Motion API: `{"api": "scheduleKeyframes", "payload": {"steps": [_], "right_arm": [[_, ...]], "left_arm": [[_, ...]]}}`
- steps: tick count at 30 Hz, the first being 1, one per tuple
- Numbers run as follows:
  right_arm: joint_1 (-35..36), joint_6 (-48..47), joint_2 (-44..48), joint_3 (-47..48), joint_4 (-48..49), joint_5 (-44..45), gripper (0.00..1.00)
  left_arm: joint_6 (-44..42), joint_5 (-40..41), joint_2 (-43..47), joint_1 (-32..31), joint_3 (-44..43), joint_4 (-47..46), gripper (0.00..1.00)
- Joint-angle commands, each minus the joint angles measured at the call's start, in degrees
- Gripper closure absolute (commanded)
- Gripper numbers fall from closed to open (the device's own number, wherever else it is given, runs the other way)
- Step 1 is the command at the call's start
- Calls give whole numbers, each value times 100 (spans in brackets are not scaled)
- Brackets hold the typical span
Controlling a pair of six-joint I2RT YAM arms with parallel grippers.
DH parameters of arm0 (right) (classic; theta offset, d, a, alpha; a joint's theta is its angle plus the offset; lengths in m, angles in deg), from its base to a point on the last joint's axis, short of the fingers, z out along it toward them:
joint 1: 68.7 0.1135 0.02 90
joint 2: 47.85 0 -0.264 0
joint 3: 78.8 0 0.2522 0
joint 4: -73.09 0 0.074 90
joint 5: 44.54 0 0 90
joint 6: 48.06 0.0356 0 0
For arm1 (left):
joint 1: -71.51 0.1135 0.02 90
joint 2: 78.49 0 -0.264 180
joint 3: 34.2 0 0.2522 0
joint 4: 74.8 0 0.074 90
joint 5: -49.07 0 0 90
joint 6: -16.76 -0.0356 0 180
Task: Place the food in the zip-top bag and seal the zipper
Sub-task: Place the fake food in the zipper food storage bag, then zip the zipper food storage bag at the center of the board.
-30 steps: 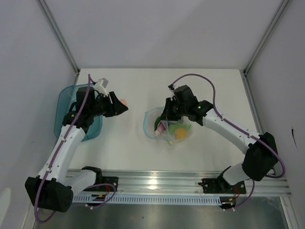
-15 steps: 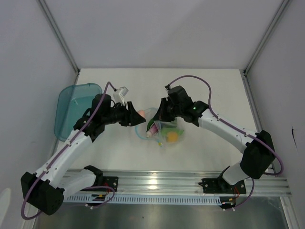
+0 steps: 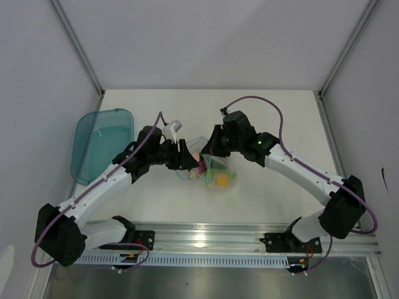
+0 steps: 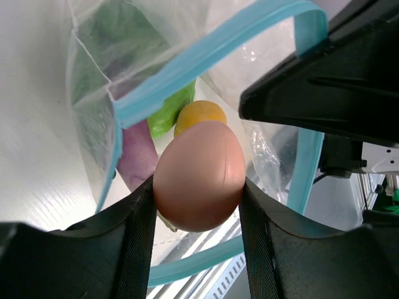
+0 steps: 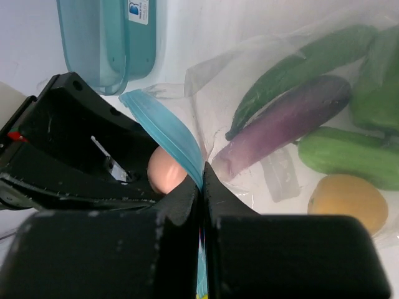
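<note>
Two jaws of left gripper (image 4: 198, 205) are pressed on sides of pinkish egg (image 4: 198, 177) and kept apart by it. Egg long axis is laid along fingers, far end pointed at open mouth of zip-top bag (image 4: 100, 75). Right gripper (image 5: 201, 180) is closed tight on light blue zipper (image 5: 165, 128), mouth held up toward left arm. One second ago egg was carried near teal tub (image 3: 100, 146); now it is brought across to bag. Inside bag, eggplant (image 5: 287, 121) is laid slanted, beside cucumber (image 5: 346, 156) and yellow fruit (image 5: 347, 200).

Bright even light, soft shadows; wrist views blurred up close
</note>
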Motion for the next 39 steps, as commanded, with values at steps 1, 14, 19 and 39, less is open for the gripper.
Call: {"api": "scheduleKeyframes", "payload": {"steps": [1, 14, 19, 39], "right_arm": [[7, -12, 223, 235, 124, -8, 100], [-239, -109, 618, -28, 72, -236, 100], [-248, -302, 741, -72, -69, -359, 100], [-327, -1287, 1066, -116, -579, -869, 100]], "left_arm": [[94, 135, -98, -52, -134, -341, 62], [-564, 293, 1295, -61, -442, -464, 0], [-749, 1663, 2001, -61, -485, -43, 1], [-1039, 277, 956, -140, -135, -16, 20]]}}
